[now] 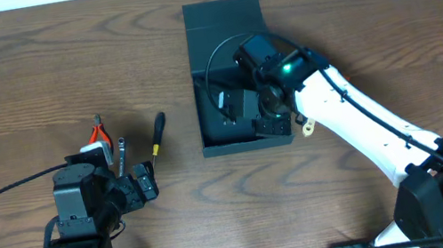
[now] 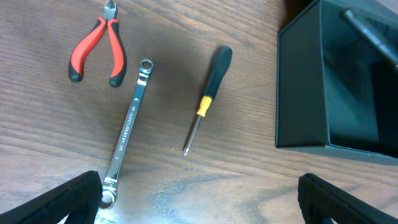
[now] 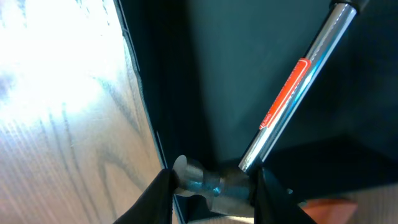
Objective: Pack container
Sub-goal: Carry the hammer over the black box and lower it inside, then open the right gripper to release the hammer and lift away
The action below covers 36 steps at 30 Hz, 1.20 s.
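The dark teal-black square box with a flap lid (image 1: 248, 145) sits far back on the wooden desk (image 1: 17, 86). Inside it, the right end effector (image 3: 214, 194) is clamped on a silver hammer with a red label (image 3: 292, 93). The hammer's grip is in view. The left end effector (image 2: 199, 202) is wide apart.

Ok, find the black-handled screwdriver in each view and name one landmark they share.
Overhead: the screwdriver lies on the table, left of the container.
Left wrist: mid-picture, between the wrench and the container, tip toward the bottom edge.
Right wrist: not in it; the right gripper holds a hammer inside the container.
Shared landmark: the container, in all three views.
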Each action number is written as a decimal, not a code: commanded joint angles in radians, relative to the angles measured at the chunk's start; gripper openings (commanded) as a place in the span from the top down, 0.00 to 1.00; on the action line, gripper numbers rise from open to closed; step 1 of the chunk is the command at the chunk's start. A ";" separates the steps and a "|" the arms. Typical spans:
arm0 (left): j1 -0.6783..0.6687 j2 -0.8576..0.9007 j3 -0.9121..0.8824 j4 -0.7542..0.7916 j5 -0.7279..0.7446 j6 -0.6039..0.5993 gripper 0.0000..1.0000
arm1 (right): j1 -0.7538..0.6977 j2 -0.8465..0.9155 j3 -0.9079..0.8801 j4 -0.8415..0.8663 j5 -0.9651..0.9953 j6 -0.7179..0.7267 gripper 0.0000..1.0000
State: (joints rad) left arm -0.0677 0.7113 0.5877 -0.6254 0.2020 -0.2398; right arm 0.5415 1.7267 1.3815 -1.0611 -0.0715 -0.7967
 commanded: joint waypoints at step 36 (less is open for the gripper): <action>-0.003 -0.001 0.020 -0.002 -0.012 -0.005 0.01 | -0.070 -0.019 -0.141 0.207 -0.015 0.006 0.51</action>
State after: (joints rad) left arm -0.0677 0.7113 0.5877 -0.6254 0.2024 -0.2398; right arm 0.4770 1.7267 1.2430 -0.8654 -0.0753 -0.8017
